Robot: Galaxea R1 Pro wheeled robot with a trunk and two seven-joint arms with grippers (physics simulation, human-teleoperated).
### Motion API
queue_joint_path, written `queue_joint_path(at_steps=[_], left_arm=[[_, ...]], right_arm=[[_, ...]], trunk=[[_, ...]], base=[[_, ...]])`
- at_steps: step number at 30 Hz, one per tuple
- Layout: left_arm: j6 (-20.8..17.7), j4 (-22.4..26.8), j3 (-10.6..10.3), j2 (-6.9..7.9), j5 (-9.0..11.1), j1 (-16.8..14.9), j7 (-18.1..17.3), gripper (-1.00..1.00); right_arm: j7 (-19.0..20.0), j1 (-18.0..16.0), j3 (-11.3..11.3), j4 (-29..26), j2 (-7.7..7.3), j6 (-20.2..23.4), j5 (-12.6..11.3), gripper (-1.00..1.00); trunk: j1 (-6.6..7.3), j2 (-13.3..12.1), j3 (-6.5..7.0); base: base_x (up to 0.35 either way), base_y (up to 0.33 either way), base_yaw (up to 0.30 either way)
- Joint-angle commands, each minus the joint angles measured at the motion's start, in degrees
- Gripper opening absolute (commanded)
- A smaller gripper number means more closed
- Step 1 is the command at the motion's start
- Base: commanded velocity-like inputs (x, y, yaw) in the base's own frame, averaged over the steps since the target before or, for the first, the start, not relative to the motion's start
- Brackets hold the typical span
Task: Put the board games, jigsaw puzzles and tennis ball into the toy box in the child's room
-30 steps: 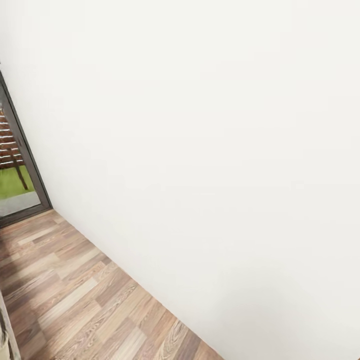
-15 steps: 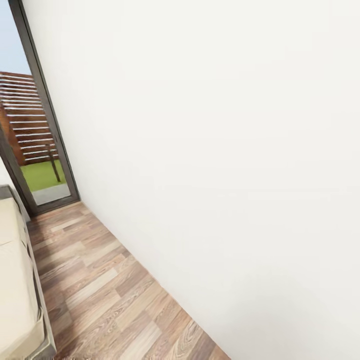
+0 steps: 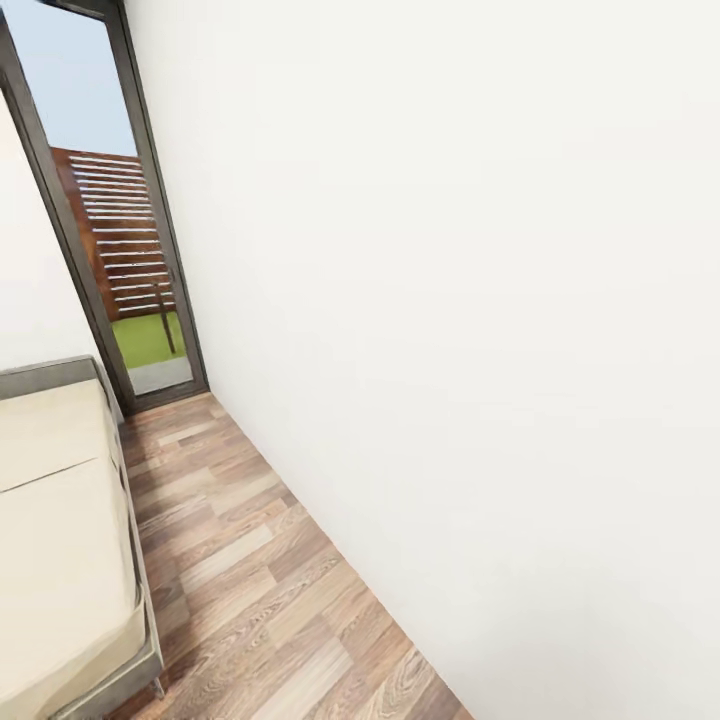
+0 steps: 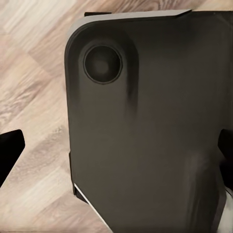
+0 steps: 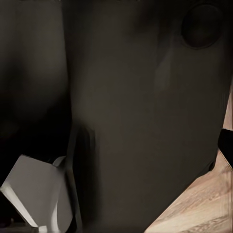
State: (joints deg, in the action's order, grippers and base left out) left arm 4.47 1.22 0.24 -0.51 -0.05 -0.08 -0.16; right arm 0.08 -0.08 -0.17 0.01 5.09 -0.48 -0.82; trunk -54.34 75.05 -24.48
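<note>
The bed [image 3: 60, 520], a cream mattress with a crosswise seam on a grey frame, lies at the head view's lower left; the part in view is bare. The board games, jigsaw puzzles, tennis ball, toy box and table are out of view. In the left wrist view my left gripper [image 4: 116, 155] is open, its black fingertips [image 4: 9, 150] far apart at the frame's edges, with nothing held, above my own dark base [image 4: 145, 121]. My right gripper [image 5: 116, 150] hangs open over the same dark body; one fingertip [image 5: 226, 145] shows, and nothing is between the jaws.
A white wall [image 3: 450, 300] runs along the right. A strip of wood-plank floor [image 3: 240, 560] lies between it and the bed. At the far end stands a dark-framed glass door [image 3: 130, 250] with a fence and grass outside.
The whole head view has swung left: the glass door slid rightward in the picture and the bed came into view at the lower left. This is the camera turning, not things moving.
</note>
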Motion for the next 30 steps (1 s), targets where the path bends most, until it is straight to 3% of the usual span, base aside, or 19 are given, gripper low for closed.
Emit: queue_joint_path(at_steps=[1, 12, 30], left_arm=[[0.2, 0.0, 0.0, 0.02, 0.0, 0.0, 0.0, 1.00], [0.2, 0.0, 0.0, 0.40, 0.0, 0.0, 0.0, 1.00], [0.2, -0.1, -0.1, 0.59, -0.1, 0.0, 0.0, 1.00]], right_arm=[[0.0, 0.0, 0.0, 0.0, 0.00, -0.1, -0.1, 1.00], [0.0, 0.0, 0.0, 0.0, 0.00, -0.2, -0.1, 1.00], [0.0, 0.0, 0.0, 0.0, 0.08, -0.2, -0.1, 1.00]], trunk=[[0.23, -0.4, 0.12], [2.64, -4.8, 1.92], [6.60, -12.0, 5.14]], base=[[0.000, 0.000, 0.278], [-0.121, 0.045, 0.278], [-0.006, 0.003, 0.278]])
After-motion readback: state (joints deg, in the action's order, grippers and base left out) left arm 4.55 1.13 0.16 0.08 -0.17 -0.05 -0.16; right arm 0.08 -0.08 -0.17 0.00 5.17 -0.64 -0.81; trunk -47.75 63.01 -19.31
